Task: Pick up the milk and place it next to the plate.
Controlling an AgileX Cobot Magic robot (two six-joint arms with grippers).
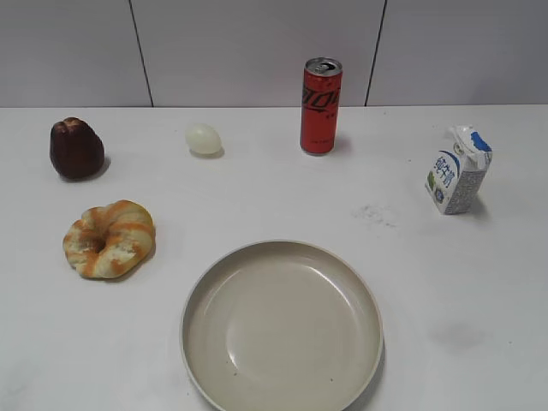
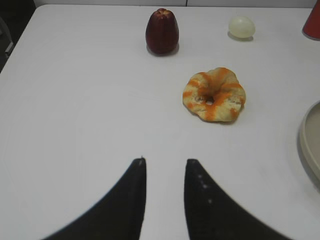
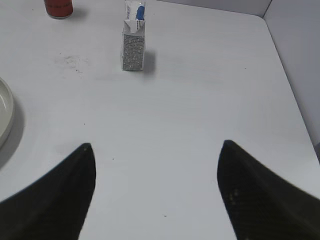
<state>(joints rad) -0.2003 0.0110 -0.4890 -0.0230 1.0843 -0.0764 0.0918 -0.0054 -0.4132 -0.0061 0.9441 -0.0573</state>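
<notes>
The milk [image 1: 458, 171] is a small white carton with blue patches, upright at the right of the table; it also shows in the right wrist view [image 3: 133, 42], far ahead of my right gripper. The plate [image 1: 199, 300] is a large beige dish at the front middle; its rim shows in the left wrist view [image 2: 306, 135] and in the right wrist view [image 3: 6, 112]. My right gripper [image 3: 156, 145] is wide open and empty above bare table. My left gripper [image 2: 165, 161] is open with a narrow gap, empty. Neither gripper shows in the exterior view.
A tall red soda can [image 1: 321, 105] stands at the back middle. A white egg [image 1: 204, 139], a dark red fruit [image 1: 76, 148] and an orange-striped bread ring [image 1: 109, 238] lie on the left. The table's right edge [image 3: 295, 105] is well to the right of the milk.
</notes>
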